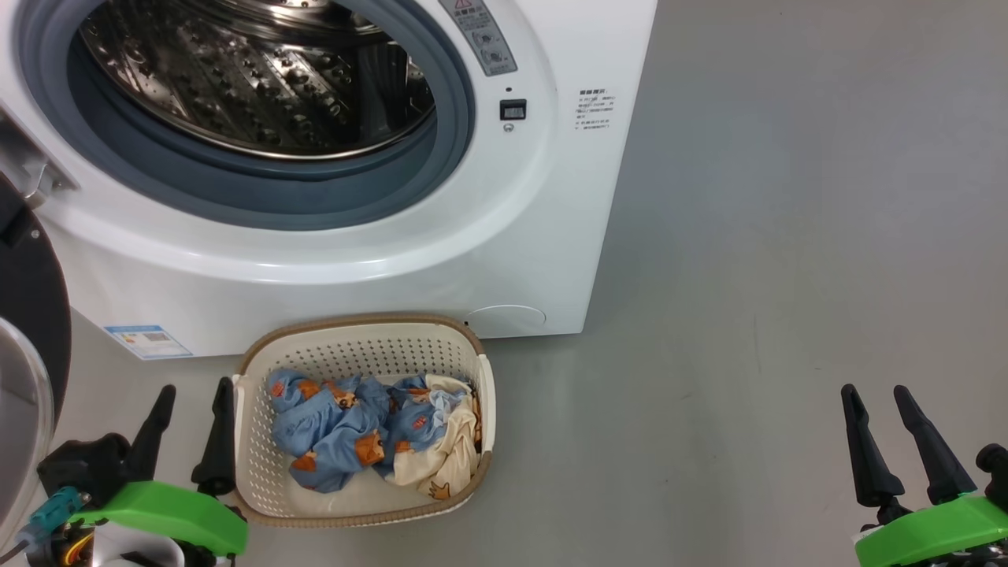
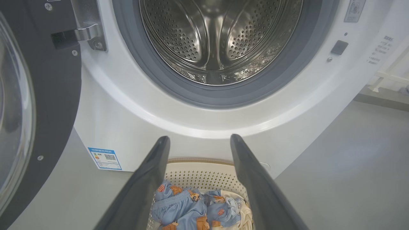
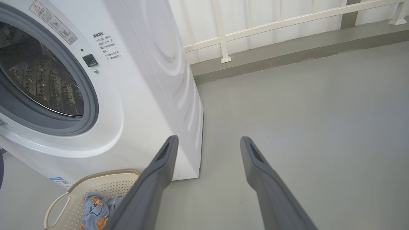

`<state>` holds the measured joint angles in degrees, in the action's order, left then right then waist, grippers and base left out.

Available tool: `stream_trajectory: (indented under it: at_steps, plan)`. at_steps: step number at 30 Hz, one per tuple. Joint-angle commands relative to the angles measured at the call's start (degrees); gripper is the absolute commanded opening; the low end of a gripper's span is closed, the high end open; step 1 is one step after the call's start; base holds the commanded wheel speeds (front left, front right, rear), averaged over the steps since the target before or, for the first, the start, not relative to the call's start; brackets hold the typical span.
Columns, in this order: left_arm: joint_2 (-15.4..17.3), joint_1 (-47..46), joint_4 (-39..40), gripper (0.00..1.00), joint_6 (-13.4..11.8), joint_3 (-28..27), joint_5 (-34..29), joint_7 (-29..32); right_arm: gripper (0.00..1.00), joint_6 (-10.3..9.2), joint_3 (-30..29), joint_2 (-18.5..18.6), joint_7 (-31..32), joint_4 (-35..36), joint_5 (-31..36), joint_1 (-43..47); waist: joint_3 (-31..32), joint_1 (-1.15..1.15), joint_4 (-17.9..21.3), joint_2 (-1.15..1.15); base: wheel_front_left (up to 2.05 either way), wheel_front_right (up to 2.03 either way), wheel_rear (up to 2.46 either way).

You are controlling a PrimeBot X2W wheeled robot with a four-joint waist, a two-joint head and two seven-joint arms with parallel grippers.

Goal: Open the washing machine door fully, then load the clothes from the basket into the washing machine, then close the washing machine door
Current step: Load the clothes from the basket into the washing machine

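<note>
The white washing machine (image 1: 378,268) stands with its steel drum (image 1: 260,79) exposed. Its black door (image 1: 31,315) hangs swung out at the left edge, also seen in the left wrist view (image 2: 41,105). The cream basket (image 1: 362,335) sits on the floor right in front of the machine, holding the clothes (image 1: 354,429), blue with orange patches plus a cream piece. My left gripper (image 1: 193,390) is open just left of the basket's rim, holding nothing. My right gripper (image 1: 874,390) is open over bare floor far to the right, also holding nothing.
Grey floor (image 1: 787,236) stretches to the right of the machine. A white railing (image 3: 287,22) and a low grey kerb (image 3: 287,54) run along the wall behind it. A blue label sticker (image 1: 148,341) marks the machine's lower front.
</note>
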<state>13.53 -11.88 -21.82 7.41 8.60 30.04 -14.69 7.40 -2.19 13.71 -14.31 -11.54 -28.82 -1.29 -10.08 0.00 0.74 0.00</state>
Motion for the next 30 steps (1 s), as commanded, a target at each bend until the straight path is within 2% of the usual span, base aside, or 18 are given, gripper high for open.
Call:
stream_trajectory:
  at_steps: [1, 10, 17, 22, 30]
  plan:
    - [1.6, -2.2, 0.8, 1.00, 0.1, -2.1, -0.1, -0.3, 1.00, 0.09, 1.6, 0.7, -0.7, 1.5, -0.1, -1.2, -0.2, 0.00, -0.1, 0.00, 0.00, 0.00, 0.00]
    - [0.7, -2.0, 0.6, 1.00, 0.1, -1.4, 0.0, -0.3, 1.00, 0.09, 1.7, 0.0, -0.7, 1.9, 0.1, -1.5, -1.1, 0.00, 0.0, 0.00, 0.00, 0.00, 0.00]
    - [-0.7, -2.2, -2.6, 1.00, 0.1, 0.0, 0.2, -0.3, 1.00, 0.09, 2.0, -0.6, -0.7, 2.6, 0.3, -2.4, -3.1, 0.00, 0.5, 0.00, 0.00, 0.00, 0.00]
    - [-1.7, -4.2, -6.3, 1.00, 0.1, 1.3, 0.6, -0.3, 1.00, 0.09, 2.1, -1.2, -0.7, 2.9, 0.4, -3.7, -5.9, 0.00, 0.8, 0.00, 0.00, 0.00, 0.00]
    - [-1.3, -10.0, -13.0, 1.00, 0.1, 5.2, 1.9, -0.3, 1.00, 0.09, 2.7, -2.6, -0.7, 3.4, 0.8, -7.0, -12.9, 0.00, 1.6, 0.00, 0.00, 0.00, 0.00]
